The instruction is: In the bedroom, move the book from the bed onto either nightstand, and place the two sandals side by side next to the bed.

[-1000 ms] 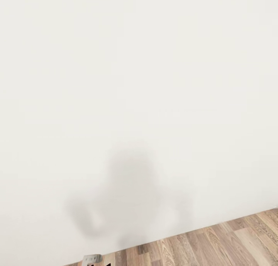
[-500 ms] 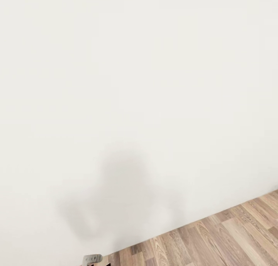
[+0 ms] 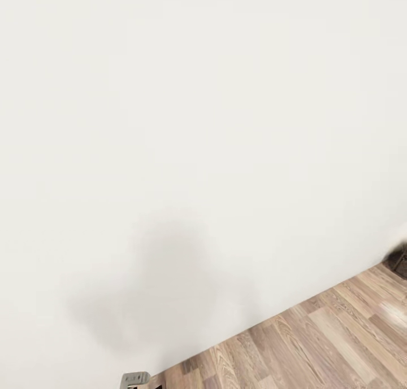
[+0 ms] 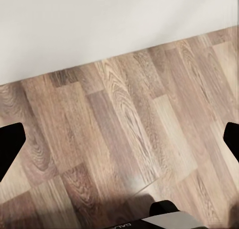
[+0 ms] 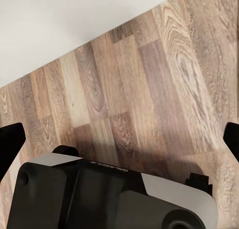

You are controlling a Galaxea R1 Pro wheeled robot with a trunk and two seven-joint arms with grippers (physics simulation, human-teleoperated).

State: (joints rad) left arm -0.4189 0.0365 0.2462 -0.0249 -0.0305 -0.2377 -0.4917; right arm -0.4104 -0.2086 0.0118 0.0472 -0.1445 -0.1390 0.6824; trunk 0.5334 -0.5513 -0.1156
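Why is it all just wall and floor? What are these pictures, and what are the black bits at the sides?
They come from a robot in a computer-made room. One camera sits on its head, facing a plain white wall with the robot's grey shadow on it and a wooden floor below. Something dark peeks in at the right edge, too little to name. The other two cameras sit near each hand and look down at the floor. The black bits are its fingers, wide apart on the left gripper and the right gripper. Both hold nothing. The big black and grey shape is the robot's base.
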